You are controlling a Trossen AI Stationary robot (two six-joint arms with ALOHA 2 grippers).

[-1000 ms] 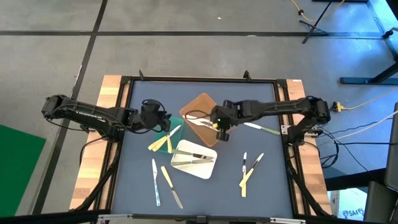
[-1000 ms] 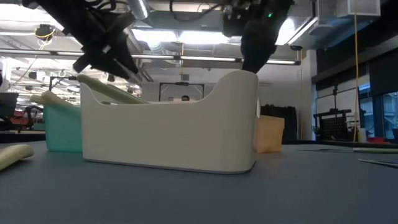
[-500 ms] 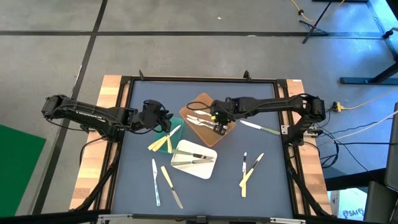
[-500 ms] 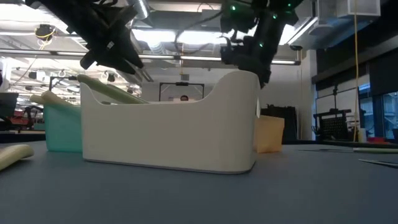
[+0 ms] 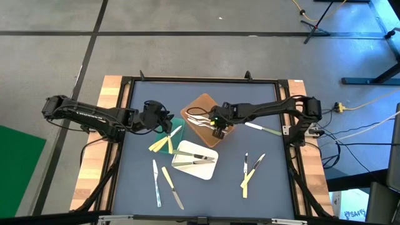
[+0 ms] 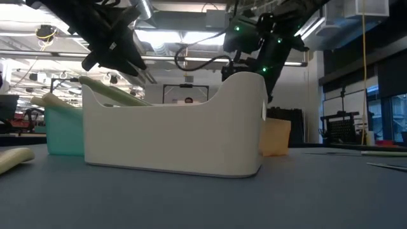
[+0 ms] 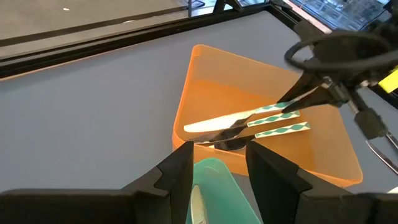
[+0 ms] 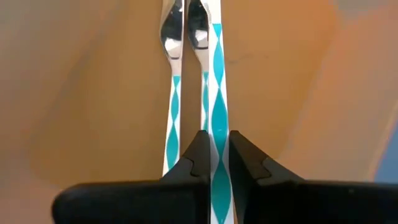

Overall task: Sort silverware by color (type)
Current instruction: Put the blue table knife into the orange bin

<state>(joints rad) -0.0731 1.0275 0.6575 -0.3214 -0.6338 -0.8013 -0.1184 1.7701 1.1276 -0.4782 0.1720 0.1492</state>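
Right now the right gripper is pinching a teal-patterned knife low inside the brown tray, beside its twin; placing is underway, so letting go probably comes next. Beside that tray, the left gripper is hovering spread over the green tray.

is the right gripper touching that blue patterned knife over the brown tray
Touching. In the right wrist view the right gripper has its fingers shut on the knife's handle above the brown tray.

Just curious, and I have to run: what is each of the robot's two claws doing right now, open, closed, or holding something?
Left gripper: open, empty, above the green tray.
Right gripper: shut on a teal-patterned knife, over the brown tray.
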